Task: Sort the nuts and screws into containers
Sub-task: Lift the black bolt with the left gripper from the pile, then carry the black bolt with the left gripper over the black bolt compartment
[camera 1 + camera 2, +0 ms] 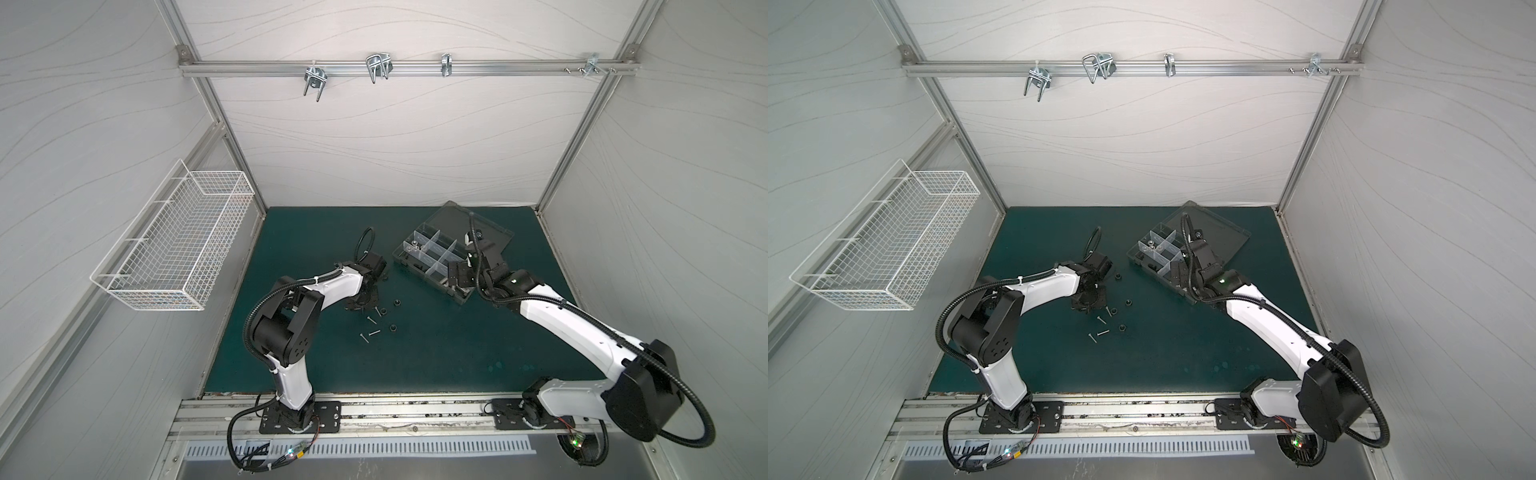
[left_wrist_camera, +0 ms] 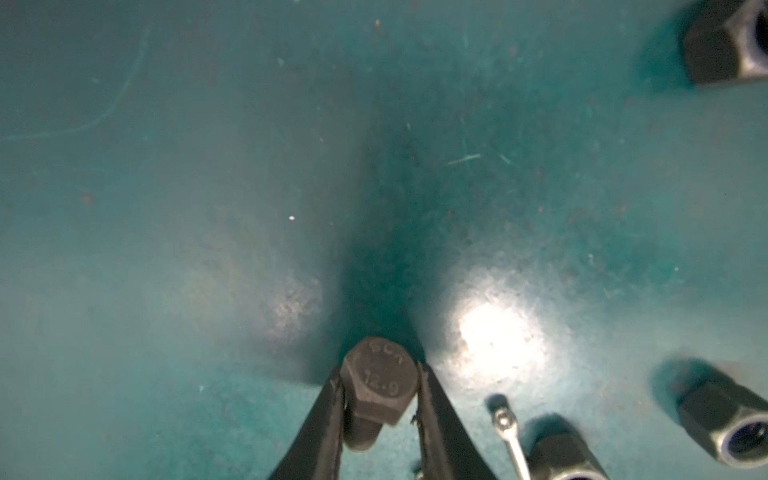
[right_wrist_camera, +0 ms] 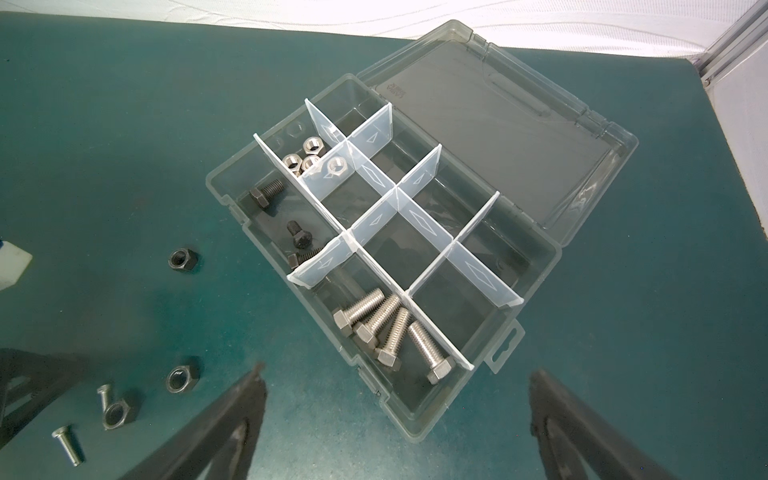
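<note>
On green desk (image 1: 415, 365), left fingers (image 2: 320, 428) clenched on black hex bolt (image 2: 380, 376), loose nuts (image 1: 392, 328) and thin screws (image 1: 376, 332) at its 4 o'clock in a top view, right fingers (image 3: 224, 428) spread wide over organizer box (image 3: 453, 303) at desk's 1 o'clock.
</note>
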{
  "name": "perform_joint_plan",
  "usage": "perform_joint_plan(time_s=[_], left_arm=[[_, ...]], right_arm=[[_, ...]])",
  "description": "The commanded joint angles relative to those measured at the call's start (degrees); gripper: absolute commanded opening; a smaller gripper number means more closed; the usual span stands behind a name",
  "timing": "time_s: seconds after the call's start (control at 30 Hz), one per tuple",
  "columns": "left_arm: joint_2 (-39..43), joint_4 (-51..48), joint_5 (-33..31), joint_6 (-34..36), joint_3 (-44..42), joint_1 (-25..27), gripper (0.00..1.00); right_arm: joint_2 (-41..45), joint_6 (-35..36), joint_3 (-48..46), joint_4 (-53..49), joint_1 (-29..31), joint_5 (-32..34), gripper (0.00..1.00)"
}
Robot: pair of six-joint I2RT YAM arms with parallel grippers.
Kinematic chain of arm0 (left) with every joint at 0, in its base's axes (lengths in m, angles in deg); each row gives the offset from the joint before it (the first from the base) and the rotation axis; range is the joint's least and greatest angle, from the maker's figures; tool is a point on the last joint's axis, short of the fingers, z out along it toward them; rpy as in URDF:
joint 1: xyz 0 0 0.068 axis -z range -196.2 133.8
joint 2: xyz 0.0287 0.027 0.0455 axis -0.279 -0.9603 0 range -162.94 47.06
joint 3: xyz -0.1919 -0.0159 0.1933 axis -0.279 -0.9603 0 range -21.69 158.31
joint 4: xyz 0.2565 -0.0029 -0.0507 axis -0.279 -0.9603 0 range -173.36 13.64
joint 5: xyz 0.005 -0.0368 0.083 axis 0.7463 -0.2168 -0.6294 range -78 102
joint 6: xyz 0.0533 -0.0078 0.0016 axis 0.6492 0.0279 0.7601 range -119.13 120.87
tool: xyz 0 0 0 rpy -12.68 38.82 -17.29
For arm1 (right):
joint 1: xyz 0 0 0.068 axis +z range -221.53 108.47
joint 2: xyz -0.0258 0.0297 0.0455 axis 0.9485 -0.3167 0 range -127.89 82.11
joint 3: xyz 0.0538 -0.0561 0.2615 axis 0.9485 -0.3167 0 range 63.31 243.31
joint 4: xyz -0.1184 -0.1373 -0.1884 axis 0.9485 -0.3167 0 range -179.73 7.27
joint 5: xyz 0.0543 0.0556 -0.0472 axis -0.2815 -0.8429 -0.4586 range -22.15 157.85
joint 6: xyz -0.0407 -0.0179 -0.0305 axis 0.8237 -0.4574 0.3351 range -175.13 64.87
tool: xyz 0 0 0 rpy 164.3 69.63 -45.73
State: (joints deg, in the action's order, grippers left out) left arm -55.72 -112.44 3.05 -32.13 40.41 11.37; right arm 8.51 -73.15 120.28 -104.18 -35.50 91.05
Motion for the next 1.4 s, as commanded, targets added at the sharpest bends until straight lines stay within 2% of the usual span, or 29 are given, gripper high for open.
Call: perform_joint_plan(time_s=[0.0, 0.17, 0.5, 0.6, 0.8, 1.03, 1.37], left_arm=[[-0.5, -2.2, -0.7, 0.0, 0.5, 0.3, 0.3], [-1.6, -1.7, -1.0, -0.6, 1.5, 0.1, 0.22], [-2.5, -1.1, -2.6, -2.5, 3.0, -0.1, 0.16], [-2.5, -1.1, -2.6, -2.6, 3.0, -0.1, 0.11], [-1.6, -0.3, -2.6, -2.1, 4.2, -0.1, 0.1], [-2.2, 0.8, -2.0, 0.2, 11.3, 0.3, 0.1], [-8.3, 1.8, -2.4, 4.8, 25.7, 1.1, 0.09]], right_arm=[[-0.2, 0.1, 0.2, 0.4, -0.2, -0.5, 0.99], [-0.1, 0.3, 0.3, 0.3, -0.2, -0.4, 0.99], [-0.4, 0.3, 0.2, 0.2, -0.2, -0.4, 0.99], [-0.4, 0.3, 0.2, 0.2, -0.2, -0.3, 0.99], [-0.3, 0.3, -0.1, 0.4, -0.2, -0.1, 0.99], [0.3, 0.3, -0.4, 0.4, -0.2, 0.9, 0.99], [1.3, 0.5, -0.8, 0.3, -0.2, 2.3, 0.99]])
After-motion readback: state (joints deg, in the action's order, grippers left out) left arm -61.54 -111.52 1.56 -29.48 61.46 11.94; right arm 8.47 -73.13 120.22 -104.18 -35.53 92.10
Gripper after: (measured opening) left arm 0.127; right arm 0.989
